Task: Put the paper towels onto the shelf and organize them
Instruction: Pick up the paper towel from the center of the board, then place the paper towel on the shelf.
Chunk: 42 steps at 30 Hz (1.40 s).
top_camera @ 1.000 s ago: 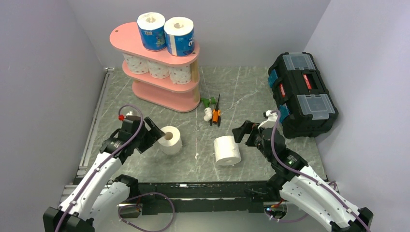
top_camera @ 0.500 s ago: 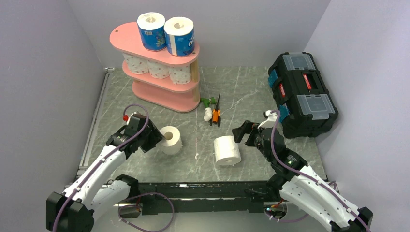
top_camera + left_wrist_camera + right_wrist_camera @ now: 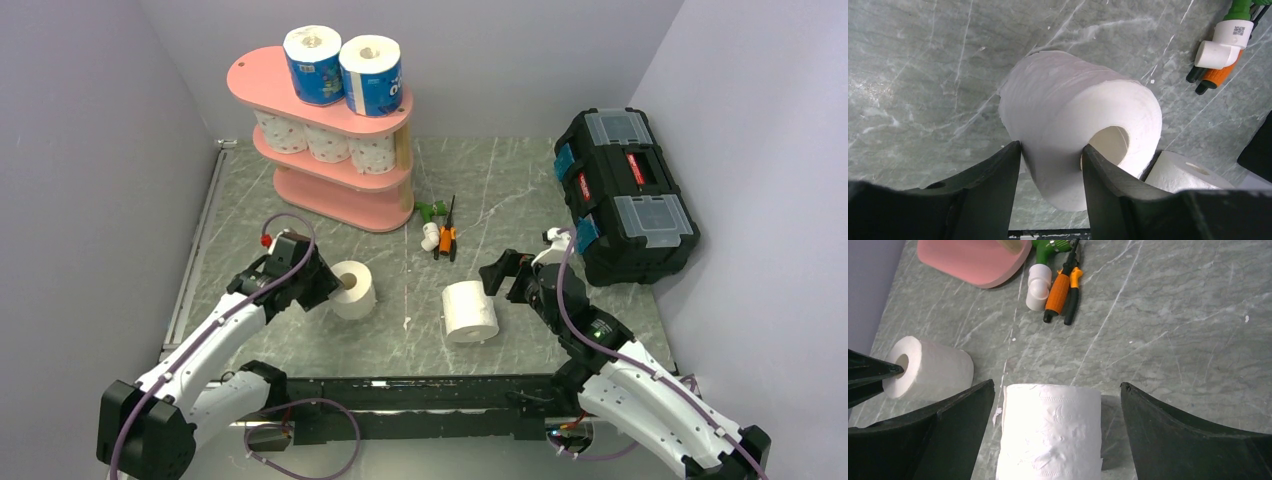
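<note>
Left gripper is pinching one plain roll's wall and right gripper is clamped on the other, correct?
No: the right gripper stands open around the right roll, gaps on both sides, as the right wrist view shows. The left gripper does pinch the left roll by its wall.

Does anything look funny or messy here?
One plain roll stands upright on the table, the left tool pinching its wall with a finger inside the core. A second roll sits loose by the open right tool. Orange pliers lie beside the pink shelf.
</note>
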Available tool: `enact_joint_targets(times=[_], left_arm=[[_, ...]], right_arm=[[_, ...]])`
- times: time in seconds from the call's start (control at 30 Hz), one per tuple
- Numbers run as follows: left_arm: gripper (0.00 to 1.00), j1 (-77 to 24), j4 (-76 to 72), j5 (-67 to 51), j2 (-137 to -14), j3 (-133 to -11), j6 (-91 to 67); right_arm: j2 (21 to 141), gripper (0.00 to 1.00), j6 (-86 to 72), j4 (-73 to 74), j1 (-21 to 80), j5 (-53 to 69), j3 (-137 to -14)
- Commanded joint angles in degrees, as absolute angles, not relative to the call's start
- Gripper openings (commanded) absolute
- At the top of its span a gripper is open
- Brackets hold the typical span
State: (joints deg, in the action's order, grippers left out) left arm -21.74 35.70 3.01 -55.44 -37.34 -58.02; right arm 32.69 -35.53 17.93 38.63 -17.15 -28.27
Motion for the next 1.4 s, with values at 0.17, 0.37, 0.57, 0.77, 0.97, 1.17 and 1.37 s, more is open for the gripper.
enact_joint_targets(times=[0.17, 0.37, 0.57, 0.77, 0.97, 1.17, 1.37], left_arm=[[0.37, -22.02, 38.71, 6.36, -55.19, -40.95, -58.79], [0.32, -22.02, 40.58, 8.28, -56.75, -46.26, -60.50], [0.31, -19.82, 40.55, 10.01, -62.64, -55.93, -60.75], [0.26, -16.13, 39.15, 9.78, -71.34, -63.70, -65.73], [0.25, -12.55, 36.70, 9.48, -79.46, -70.37, -67.69], [0.23, -10.78, 35.95, 8.28, -87.03, -76.22, -68.34], [0.24, -10.17, 34.85, 6.99, -91.68, -79.30, -69.06]], right_arm=[[32.88, 0.99, -34.87, 15.93, 38.76, -18.41, -28.72], [33.12, 0.99, -35.00, 16.02, 38.72, -18.17, -28.89], [33.02, 0.99, -34.54, 16.08, 38.76, -18.41, -29.28], [33.75, 0.99, -34.57, 16.30, 38.72, -17.53, -30.79], [33.68, 0.98, -33.85, 16.49, 38.76, -17.15, -31.96], [32.74, 0.98, -33.84, 16.52, 38.79, -17.45, -31.61], [31.92, 0.99, -33.79, 17.10, 38.73, -17.82, -31.73]])
